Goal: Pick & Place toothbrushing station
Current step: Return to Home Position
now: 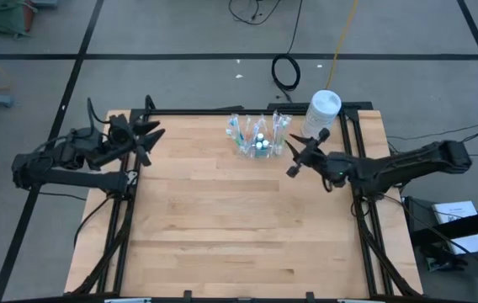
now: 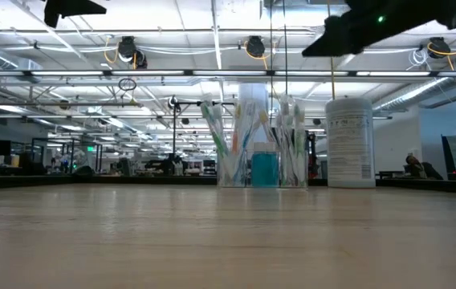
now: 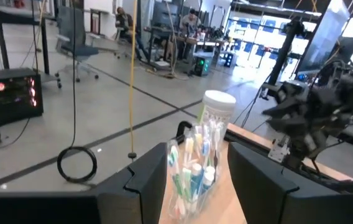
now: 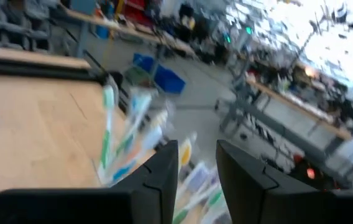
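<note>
The toothbrushing station [image 1: 258,135] is a clear cup holding several upright white, green and blue toothbrushes and three blue white-capped tubes. It stands on its base near the middle of the table's far edge [image 2: 260,148]. My right gripper [image 1: 296,156] hangs open just right of it, raised well above the table, and its wrist view looks down on the brushes [image 4: 133,137]. My left gripper [image 1: 148,139] waits open at the far left, pointing level toward the station [image 3: 192,168]. Neither gripper touches anything.
A tall white round-lidded canister [image 1: 323,109] stands just right of the station, at the table's far right corner [image 2: 349,143]. The wooden table top [image 1: 239,227] stretches bare toward the near edge. Black frame rails run along the table's sides.
</note>
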`<state>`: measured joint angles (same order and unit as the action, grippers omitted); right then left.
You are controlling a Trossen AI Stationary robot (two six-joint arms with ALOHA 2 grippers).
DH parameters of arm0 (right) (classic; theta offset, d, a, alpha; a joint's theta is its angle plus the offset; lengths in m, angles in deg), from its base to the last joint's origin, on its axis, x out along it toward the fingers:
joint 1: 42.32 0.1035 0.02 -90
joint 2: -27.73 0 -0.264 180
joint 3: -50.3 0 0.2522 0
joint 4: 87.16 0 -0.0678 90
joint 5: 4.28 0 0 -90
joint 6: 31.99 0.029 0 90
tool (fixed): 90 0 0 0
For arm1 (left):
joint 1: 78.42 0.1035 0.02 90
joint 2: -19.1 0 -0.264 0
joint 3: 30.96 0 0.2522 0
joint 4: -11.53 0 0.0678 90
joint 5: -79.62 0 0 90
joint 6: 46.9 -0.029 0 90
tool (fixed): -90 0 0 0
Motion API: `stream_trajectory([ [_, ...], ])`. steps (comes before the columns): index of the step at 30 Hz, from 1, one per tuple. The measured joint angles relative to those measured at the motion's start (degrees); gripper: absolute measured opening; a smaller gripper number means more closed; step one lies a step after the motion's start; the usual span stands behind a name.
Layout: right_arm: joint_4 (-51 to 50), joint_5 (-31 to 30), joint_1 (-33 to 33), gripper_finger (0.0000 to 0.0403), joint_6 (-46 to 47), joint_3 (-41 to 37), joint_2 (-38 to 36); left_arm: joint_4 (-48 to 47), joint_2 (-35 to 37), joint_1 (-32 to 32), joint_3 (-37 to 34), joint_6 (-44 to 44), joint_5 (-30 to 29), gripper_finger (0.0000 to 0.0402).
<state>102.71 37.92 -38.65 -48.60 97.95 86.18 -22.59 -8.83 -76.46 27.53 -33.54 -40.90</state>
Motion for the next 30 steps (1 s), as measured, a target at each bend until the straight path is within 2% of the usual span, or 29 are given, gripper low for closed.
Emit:
stream_trajectory([
  [3, 0.09, -0.01, 1.81, 0.0102, -1.91, 0.00, -3.28, -1.31, 0.40, 0.00, 0.00, 1.29, -0.09, 0.0172],
  [7, 0.11, 0.04, 3.44, 0.0102, 8.27, 0.00, -5.65, -1.03, 0.36, 0.00, 0.00, 1.80, -0.09, 0.0172],
  [9, 0.18, 1.54, 4.11, 0.0102, 9.86, 0.01, -6.90, -1.06, 0.27, 0.00, 0.00, 1.82, -0.09, 0.0172],
  [12, -2.89, 10.48, 5.44, 0.0102, 9.88, 0.02, -9.61, -1.61, 0.25, 0.00, 0.00, 1.62, -0.07, 0.0172],
  [16, -6.42, 30.37, 5.98, 0.0101, 8.00, 0.02, -15.46, -4.36, 1.24, 0.00, 0.00, 3.54, -0.07, 0.0172],
  [18, -8.32, 37.36, 5.98, 0.0101, 8.24, 0.02, -18.24, -4.53, 1.87, 0.00, 0.00, 3.85, -0.08, 0.0172],
  [24, -19.39, 41.10, 5.90, 0.0100, 13.40, 0.02, -25.63, -5.88, 4.15, 0.00, 0.00, 3.76, -1.22, 0.0172],
  [26, -22.31, 45.62, 5.93, 0.0100, 14.80, 0.02, -27.90, -6.14, 5.20, -0.02, 0.00, 3.54, -2.10, 0.0172],
  [30, -25.32, 58.62, 5.93, 0.0100, 15.97, 0.02, -31.25, -8.31, 7.65, 0.00, -0.25, 3.45, -4.29, 0.0172],
])
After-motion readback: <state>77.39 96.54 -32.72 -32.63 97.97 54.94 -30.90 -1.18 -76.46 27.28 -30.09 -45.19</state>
